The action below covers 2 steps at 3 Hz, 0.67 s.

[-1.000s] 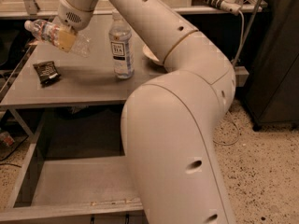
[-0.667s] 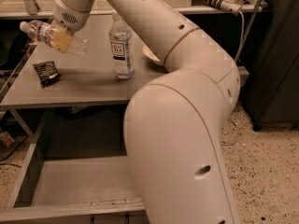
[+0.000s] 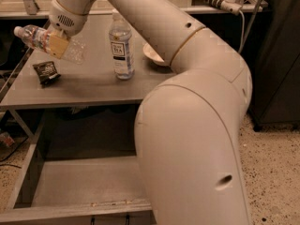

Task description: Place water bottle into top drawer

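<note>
The water bottle [image 3: 40, 39], small, clear and crinkled with a white cap pointing left, lies on its side in the air above the left part of the grey table [image 3: 93, 86]. My gripper [image 3: 58, 44] is shut on the water bottle around its middle, one tan pad across its front. The top drawer [image 3: 79, 182] stands pulled open below the table's front edge, its flat grey floor bare. My large white arm covers the drawer's right part.
A taller clear bottle with a white-and-dark label [image 3: 121, 46] stands upright mid-table. A dark snack packet [image 3: 46, 71] lies at the left. A white bowl [image 3: 154, 55] sits behind the arm. A cabinet stands at the right.
The gripper with the water bottle has shifted a little left above the table. Nothing else on the table has moved.
</note>
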Motion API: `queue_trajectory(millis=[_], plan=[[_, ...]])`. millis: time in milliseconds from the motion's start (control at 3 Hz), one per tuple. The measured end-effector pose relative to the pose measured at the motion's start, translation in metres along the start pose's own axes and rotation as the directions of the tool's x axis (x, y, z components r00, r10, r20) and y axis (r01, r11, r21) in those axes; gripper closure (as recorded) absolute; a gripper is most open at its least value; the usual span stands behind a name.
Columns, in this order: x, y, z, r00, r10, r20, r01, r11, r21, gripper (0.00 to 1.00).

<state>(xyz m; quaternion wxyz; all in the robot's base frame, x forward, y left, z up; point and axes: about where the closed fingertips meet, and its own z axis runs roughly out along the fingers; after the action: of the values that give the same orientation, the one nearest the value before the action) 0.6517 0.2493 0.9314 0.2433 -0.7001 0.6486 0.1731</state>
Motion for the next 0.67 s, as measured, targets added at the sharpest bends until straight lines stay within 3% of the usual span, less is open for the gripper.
queue_trajectory(millis=[333, 667], plan=[[0.0167, 0.0343, -0.0017, 0.999, 0.044, -0.029, -0.045, 0.9989, -0.017, 1.0], [0.0153, 0.0341, -0.0017, 0.999, 0.04, -0.031, -0.041, 0.9987, -0.03, 1.0]])
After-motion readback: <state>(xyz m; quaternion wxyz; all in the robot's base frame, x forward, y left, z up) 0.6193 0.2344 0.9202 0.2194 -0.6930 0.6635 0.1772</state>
